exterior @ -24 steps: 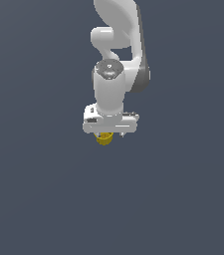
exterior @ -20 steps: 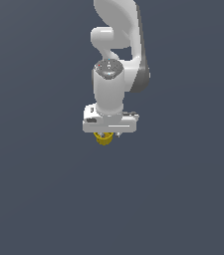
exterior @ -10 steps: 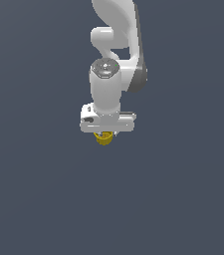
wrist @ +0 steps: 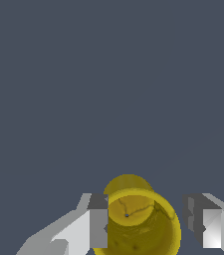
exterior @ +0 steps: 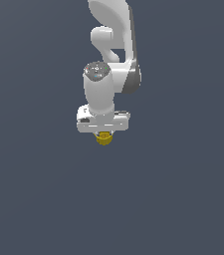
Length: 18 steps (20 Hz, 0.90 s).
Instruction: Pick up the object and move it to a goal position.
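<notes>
The object, a small mustard-yellow cup, stands on the dark grey floor right under the white hand. In the wrist view the cup is seen from above, open side up, between the two fingers. My gripper is open and straddles the cup. One fingertip is at the cup's rim; the other fingertip stands a small gap away from it. In the exterior view the gripper is low over the cup and hides the cup's top.
The white arm rises behind the hand toward the top of the exterior view. Around the cup there is only the flat dark grey floor. No goal marker shows.
The hand has shifted slightly toward the exterior view's left, and the wrist has turned a little. The cup has stayed in the same spot.
</notes>
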Available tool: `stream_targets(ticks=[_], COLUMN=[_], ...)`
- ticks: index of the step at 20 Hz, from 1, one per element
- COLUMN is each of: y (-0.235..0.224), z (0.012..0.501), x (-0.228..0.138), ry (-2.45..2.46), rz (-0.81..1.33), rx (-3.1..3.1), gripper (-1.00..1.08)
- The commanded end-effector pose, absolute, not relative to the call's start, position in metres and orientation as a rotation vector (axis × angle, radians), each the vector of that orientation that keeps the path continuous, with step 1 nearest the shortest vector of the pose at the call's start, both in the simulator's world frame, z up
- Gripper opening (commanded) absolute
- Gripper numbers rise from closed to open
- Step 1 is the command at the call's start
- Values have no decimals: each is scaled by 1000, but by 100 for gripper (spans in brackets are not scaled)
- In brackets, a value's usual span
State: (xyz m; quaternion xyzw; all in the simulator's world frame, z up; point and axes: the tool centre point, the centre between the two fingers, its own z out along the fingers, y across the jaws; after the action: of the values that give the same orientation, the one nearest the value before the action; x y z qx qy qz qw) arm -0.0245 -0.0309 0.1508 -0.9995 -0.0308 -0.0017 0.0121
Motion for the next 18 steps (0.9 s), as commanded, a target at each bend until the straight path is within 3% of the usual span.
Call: stream_targets(ticks=[1, 18], y=[-38, -83], z=[144, 104], x=[-31, -79], ry=[-121, -280], rz=[-11, -70], rx=[-3104, -3039], gripper=[28, 28])
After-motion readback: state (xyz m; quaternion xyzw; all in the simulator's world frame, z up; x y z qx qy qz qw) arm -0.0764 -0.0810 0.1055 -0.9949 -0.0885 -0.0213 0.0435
